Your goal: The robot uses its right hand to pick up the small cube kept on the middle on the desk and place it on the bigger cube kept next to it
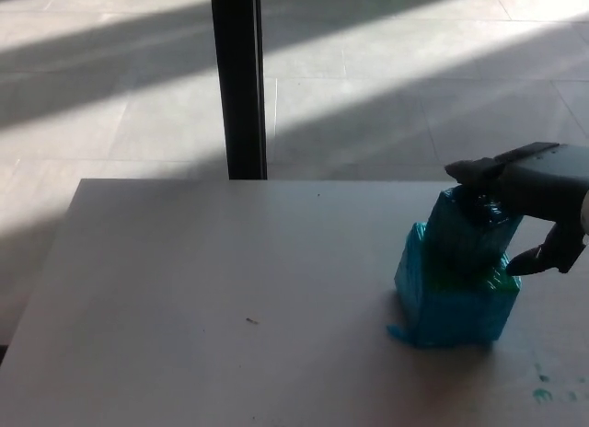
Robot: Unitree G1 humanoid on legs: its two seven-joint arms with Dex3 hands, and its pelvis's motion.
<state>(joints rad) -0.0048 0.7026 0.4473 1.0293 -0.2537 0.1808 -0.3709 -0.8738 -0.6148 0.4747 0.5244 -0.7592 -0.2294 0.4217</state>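
The small cube [471,232] sits on the big cube [453,303] on the counter [230,289]. The right hand [538,201] is letting go of it. It looks light and crinkly.

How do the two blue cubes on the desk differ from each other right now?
The small cube is narrower and looks darker teal; the bigger cube is wider and brighter turquoise. The small cube sits on top of the bigger cube, which rests on the desk. The right hand is at the small cube, not the bigger one. Both look wrapped in shiny blue film.
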